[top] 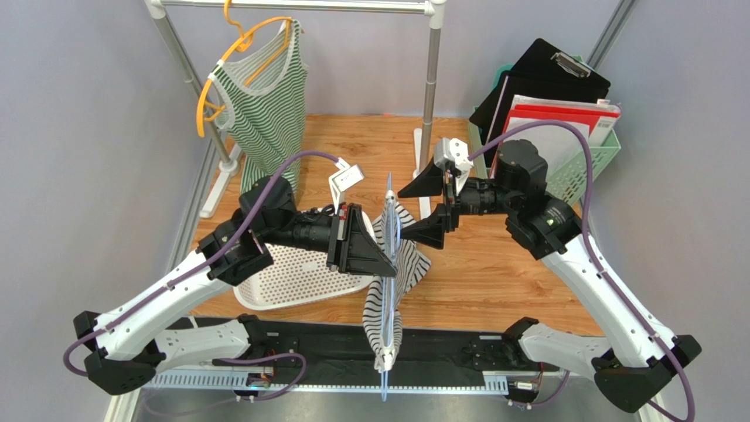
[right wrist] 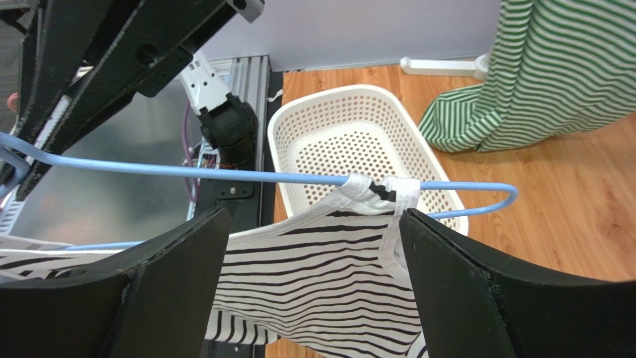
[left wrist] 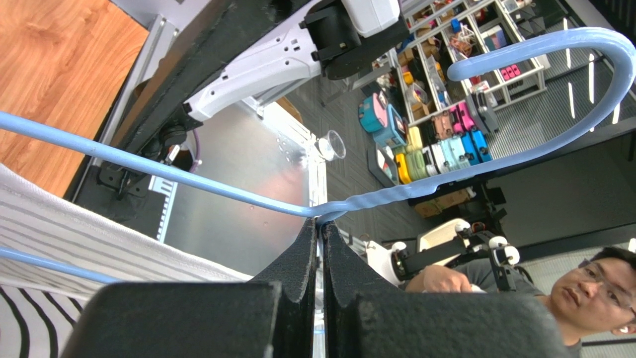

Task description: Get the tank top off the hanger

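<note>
**Striped tank top on blue hanger, pinched from the left**

The black-and-white striped tank top [right wrist: 321, 276] is draped over a blue hanger [right wrist: 224, 174], with its straps [right wrist: 377, 186] looped over the hanger's arm near the bent end. In the top view the garment is held above the near-centre of the wooden table [top: 493, 281], the cloth trailing toward 6 o'clock. The hanger's neck is clamped between the closed fingers of the left gripper [left wrist: 319, 231]. The right gripper [right wrist: 312, 224] is spread wide with nothing grasped, and the straps are seen between its fingers. A white perforated basket [top: 290, 281] is placed at 9 o'clock of the garment. A green striped top [top: 264, 110] is hung on a rack [top: 431, 79] at 11 o'clock. A green file holder [top: 599, 154] is stood at 2 o'clock.
</note>
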`<state>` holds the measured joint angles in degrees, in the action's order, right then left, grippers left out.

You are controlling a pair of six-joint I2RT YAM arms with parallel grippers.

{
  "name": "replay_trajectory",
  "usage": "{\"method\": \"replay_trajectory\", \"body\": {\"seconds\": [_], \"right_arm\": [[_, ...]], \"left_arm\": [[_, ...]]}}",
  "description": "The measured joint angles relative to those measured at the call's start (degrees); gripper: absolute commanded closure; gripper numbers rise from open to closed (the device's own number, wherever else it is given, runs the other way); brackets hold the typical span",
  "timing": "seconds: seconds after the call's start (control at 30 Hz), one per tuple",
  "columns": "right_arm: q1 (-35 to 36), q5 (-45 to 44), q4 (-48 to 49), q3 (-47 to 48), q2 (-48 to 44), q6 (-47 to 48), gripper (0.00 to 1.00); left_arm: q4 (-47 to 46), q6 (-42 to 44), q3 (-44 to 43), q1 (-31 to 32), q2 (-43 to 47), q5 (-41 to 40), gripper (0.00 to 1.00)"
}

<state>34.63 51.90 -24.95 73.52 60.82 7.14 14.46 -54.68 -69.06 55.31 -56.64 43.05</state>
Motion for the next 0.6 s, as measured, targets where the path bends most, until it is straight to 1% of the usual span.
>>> {"method": "replay_trajectory", "body": {"seconds": [0.1,0.23,0.4,0.47,0.53,0.6], "right_arm": [[-0.44,2.58,-0.07,0.2,1.75,0.02,0.1],[-0.44,4.07,-0.33,0.87,3.63,0.04,0.13],[-0.55,3.93,-0.39,1.99,5.68,0.0,0.17],[-0.59,2.23,0.26,2.27,6.6,-0.42,0.18],[-0.59,1.14,0.7,2.29,6.91,-0.79,0.24],[-0.59,-0.15,1.68,2.29,7.17,-1.14,0.27]], "left_arm": [[0.02,0.09,0.0,0.02,0.15,0.09,1.0],[0.0,0.13,0.0,0.04,0.37,0.26,1.0],[-0.02,0.11,0.0,0.07,0.66,0.59,1.0],[-0.02,0.11,0.0,0.07,0.74,0.66,1.0],[-0.02,0.07,0.0,0.07,0.83,0.66,1.0],[-0.02,0.04,0.02,0.07,0.94,0.66,1.0]]}}
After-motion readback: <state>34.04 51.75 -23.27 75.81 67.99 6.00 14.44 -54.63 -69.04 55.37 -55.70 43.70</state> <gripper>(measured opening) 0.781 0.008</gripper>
